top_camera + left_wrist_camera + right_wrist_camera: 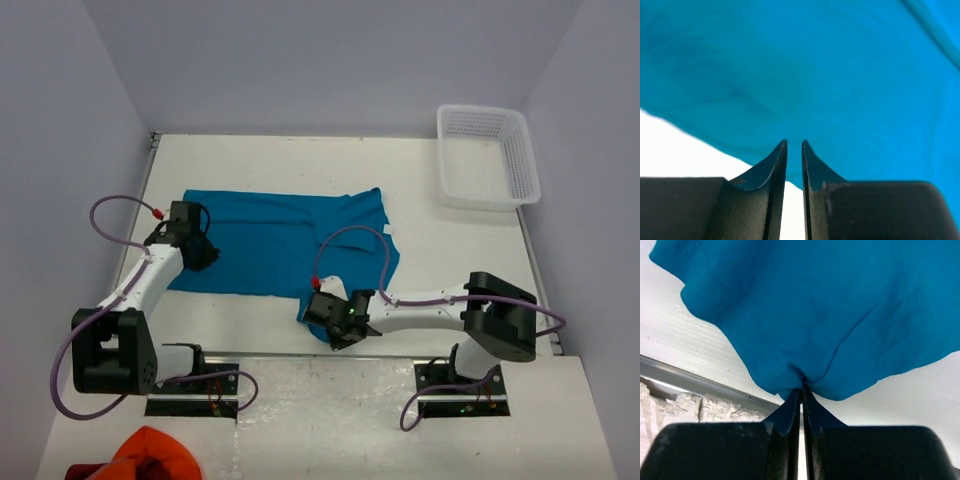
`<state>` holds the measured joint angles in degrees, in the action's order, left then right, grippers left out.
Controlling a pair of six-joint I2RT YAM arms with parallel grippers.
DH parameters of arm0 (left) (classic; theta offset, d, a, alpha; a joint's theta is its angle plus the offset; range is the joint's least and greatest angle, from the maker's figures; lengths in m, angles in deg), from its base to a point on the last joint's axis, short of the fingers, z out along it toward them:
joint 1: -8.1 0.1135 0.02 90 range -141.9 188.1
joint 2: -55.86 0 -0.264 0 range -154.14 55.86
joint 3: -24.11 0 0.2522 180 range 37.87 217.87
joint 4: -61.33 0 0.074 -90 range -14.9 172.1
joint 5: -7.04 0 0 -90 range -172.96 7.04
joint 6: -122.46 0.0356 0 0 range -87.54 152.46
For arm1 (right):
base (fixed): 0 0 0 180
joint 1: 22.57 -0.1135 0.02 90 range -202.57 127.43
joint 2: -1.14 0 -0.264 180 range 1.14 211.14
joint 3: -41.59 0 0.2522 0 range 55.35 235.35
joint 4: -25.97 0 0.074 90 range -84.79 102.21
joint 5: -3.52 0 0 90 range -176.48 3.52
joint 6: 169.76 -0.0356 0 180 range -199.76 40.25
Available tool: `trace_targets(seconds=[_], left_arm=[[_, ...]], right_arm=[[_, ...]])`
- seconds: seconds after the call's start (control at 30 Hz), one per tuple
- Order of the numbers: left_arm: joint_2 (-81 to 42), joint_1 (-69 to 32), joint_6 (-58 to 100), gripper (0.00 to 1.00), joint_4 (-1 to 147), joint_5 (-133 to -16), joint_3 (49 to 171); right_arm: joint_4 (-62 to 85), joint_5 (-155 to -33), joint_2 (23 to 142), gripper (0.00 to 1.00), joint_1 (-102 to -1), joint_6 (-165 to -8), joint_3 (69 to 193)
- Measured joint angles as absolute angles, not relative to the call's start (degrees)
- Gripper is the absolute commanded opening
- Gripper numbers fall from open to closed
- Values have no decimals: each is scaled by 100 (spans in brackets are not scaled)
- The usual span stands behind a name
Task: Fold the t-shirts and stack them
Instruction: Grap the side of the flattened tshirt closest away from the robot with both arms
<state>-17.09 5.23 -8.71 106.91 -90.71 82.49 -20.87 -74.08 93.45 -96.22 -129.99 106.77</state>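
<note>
A teal-blue t-shirt [280, 240] lies spread across the middle of the table, with one flap running down toward the near edge. My left gripper [208, 253] is above the shirt's left edge. In the left wrist view its jaws [794, 144] stand a narrow gap apart with nothing between them, and the t-shirt [815, 75] lies just beyond the tips. My right gripper [330, 330] is at the shirt's near right corner. In the right wrist view it [802, 388] is shut on a bunched fold of the t-shirt [830, 305], which puckers at the tips.
A white mesh basket [487, 155] stands at the back right corner. An orange-red bunched cloth [150, 455] lies off the table at the bottom left. A metal strip [690, 375] marks the table's near edge beside my right gripper.
</note>
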Motion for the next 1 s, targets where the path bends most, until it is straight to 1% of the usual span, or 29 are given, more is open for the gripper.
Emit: trace_targets(seconds=[0.17, 0.33, 0.43, 0.47, 0.57, 0.63, 0.67, 0.73, 0.77, 0.83, 0.9, 1.0], left_arm=[[-1720, 1087, -1118, 19, 11115, -9412, 8291], [-1740, 1148, -1297, 19, 11585, -10115, 8638], [-1740, 1168, -1397, 24, 11808, -10585, 8780], [-1740, 1187, -1452, 32, 11884, -10714, 8791], [-1731, 1264, -1585, 47, 12114, -11066, 8772], [-1685, 1308, -1647, 51, 12151, -11276, 8695], [-1639, 1329, -1675, 55, 12162, -11394, 8621], [-1554, 1367, -1754, 57, 12241, -11549, 8487], [-1541, 1384, -1780, 60, 12282, -11582, 8455], [-1537, 1491, -1800, 61, 12254, -11595, 8378], [-1537, 1764, -1773, 59, 12122, -11492, 8223], [-1554, 2416, -1623, 52, 11834, -11210, 7882]], right_arm=[[-2004, -7377, 9336, 0, -9613, -12870, 10664], [-1847, -7445, 9262, 0, -9568, -12722, 10552], [-1816, -7554, 9225, 0, -9552, -12658, 10515], [-1823, -7580, 9212, 0, -9548, -12647, 10504], [-1860, -7698, 9151, 0, -9543, -12615, 10461], [-1928, -7722, 9103, 0, -9543, -12602, 10447], [-1987, -7722, 9065, 0, -9543, -12595, 10447], [-2127, -7720, 8978, 0, -9543, -12580, 10447], [-2181, -7720, 8936, 0, -9543, -12577, 10450], [-2288, -7720, 8849, 0, -9543, -12577, 10450], [-2382, -7720, 8757, 0, -9543, -12580, 10450], [-2465, -7725, 8593, 0, -9543, -12595, 10450]])
